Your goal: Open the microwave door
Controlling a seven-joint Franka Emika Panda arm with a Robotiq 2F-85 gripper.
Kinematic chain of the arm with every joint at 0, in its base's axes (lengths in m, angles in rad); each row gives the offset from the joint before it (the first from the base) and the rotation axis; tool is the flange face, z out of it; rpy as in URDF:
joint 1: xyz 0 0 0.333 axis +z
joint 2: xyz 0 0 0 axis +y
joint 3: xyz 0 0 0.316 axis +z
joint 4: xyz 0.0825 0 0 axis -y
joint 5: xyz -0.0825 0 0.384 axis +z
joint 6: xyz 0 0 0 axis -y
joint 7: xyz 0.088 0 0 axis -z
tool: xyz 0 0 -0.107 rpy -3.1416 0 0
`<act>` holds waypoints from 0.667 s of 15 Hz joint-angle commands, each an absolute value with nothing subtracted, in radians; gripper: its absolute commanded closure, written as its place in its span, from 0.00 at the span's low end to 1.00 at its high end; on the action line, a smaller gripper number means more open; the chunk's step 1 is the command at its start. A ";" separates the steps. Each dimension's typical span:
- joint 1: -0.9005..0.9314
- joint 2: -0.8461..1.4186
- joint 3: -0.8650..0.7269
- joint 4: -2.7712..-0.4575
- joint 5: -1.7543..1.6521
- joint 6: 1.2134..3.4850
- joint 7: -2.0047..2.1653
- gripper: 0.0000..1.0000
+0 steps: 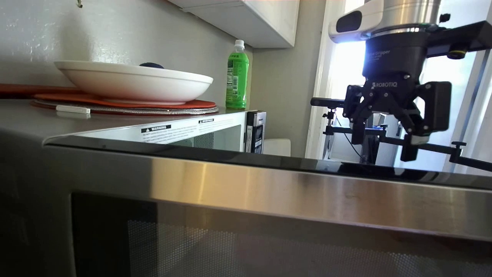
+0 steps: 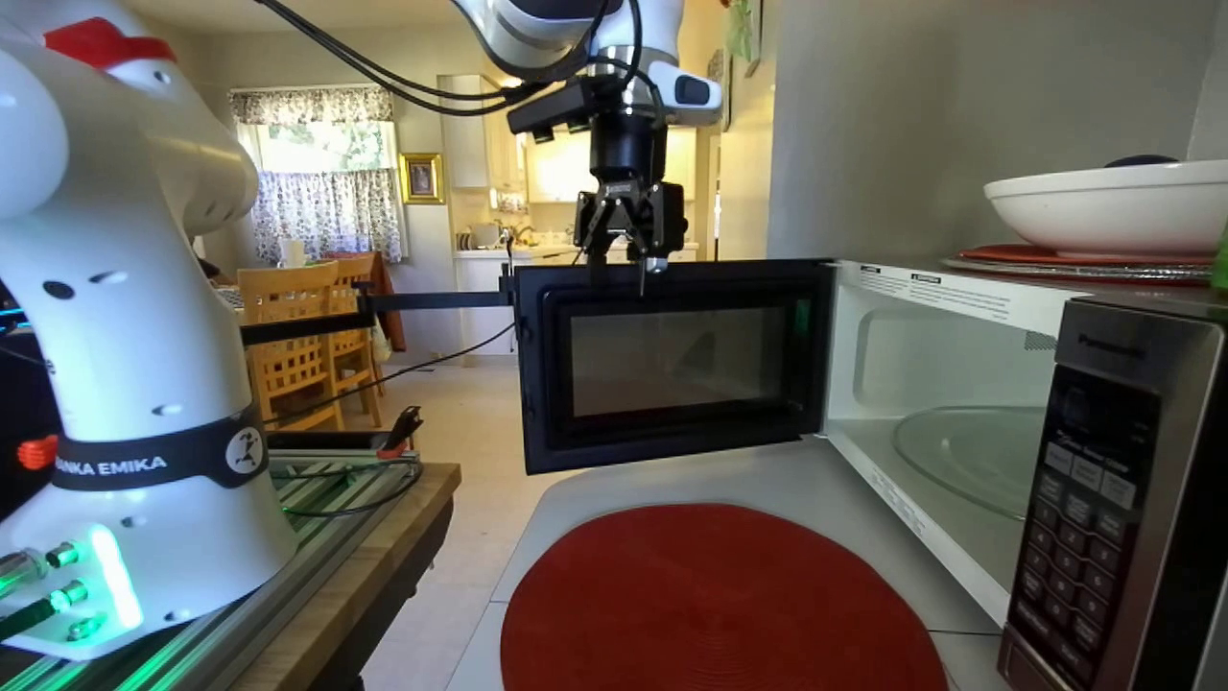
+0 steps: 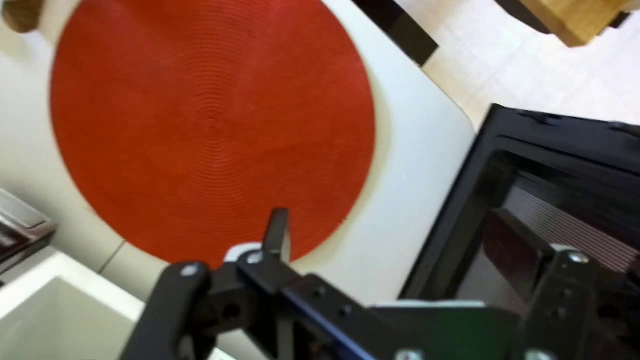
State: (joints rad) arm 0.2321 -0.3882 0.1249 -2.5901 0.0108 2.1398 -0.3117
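The microwave door [image 2: 676, 365] stands swung wide open; its black inner side and window face the camera in an exterior view. Its brushed steel outer frame [image 1: 269, 182] and dark window fill the front of an exterior view. In the wrist view the black door frame [image 3: 445, 225] lies at the right. The steel microwave [image 2: 1132, 336] shows its white open cavity and glass turntable. My gripper [image 1: 383, 148] is open and empty, pointing down near the door's top edge on the inner side. It also shows in an exterior view [image 2: 619, 271] and the wrist view [image 3: 389, 217].
A round red placemat [image 2: 720, 595] lies on the white surface before the cavity. A white bowl [image 1: 134, 80] and a green bottle [image 1: 237, 77] stand on top of the microwave. A black camera bar [image 2: 441, 300] extends toward the door's free edge.
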 commanded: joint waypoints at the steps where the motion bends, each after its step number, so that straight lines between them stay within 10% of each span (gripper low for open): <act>1: 0.160 -0.411 0.158 -2.594 -0.196 2.135 -0.205 0.00; 10: 0.117 -0.403 0.127 -2.589 -0.254 2.138 -0.112 0.00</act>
